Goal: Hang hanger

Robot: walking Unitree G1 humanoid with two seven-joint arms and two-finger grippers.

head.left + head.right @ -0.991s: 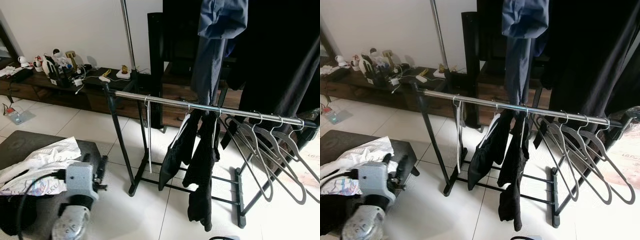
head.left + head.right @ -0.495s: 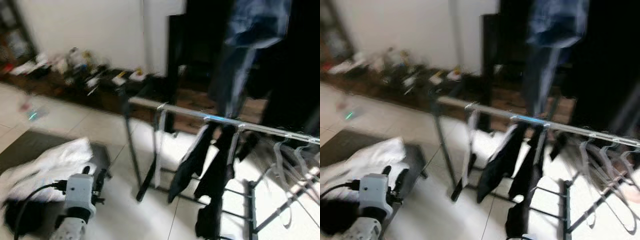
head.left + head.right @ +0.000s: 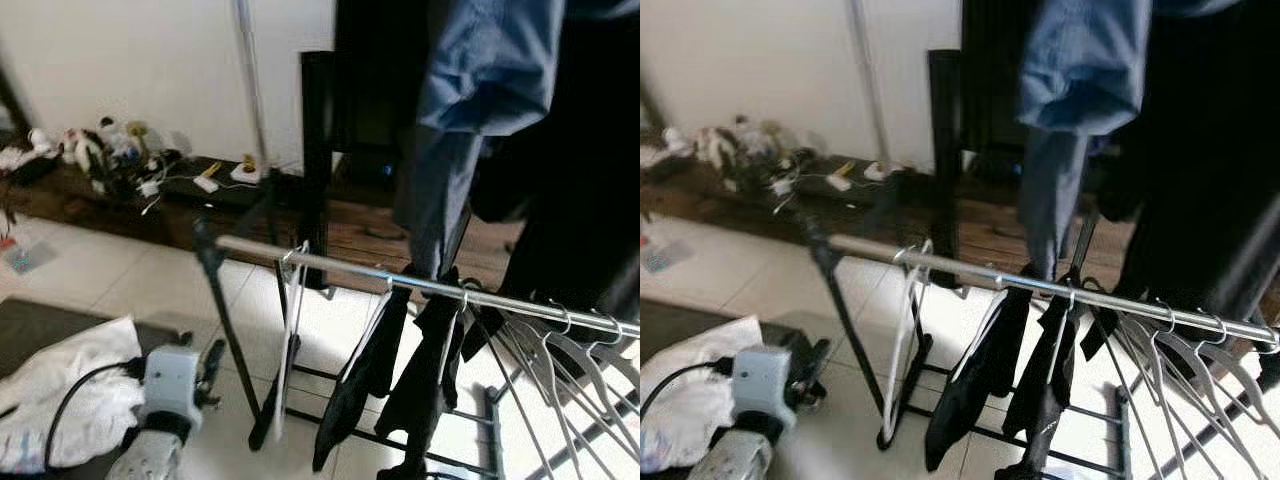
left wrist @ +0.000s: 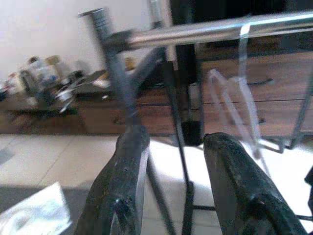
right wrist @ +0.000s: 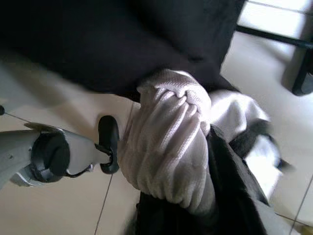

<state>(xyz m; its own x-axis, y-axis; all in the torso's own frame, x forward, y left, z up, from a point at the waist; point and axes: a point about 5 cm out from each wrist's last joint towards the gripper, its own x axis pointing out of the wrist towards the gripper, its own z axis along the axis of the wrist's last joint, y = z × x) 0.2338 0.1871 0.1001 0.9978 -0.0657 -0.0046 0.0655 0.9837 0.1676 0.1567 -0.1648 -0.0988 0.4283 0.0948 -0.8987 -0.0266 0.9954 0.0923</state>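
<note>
Raised since a second ago, left end effector (image 4: 171, 147) gapes empty toward the seemingly untouched rail (image 4: 195, 32).

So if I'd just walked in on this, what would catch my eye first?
Probably the silver clothes rail running across the middle, with black garments drooping from it and a bunch of bare hangers at its right end. A white hanger hangs alone near the left post, and a blue garment looms from above. Low on the left, the robot's left gripper points at the rail, fingers apart.
</note>
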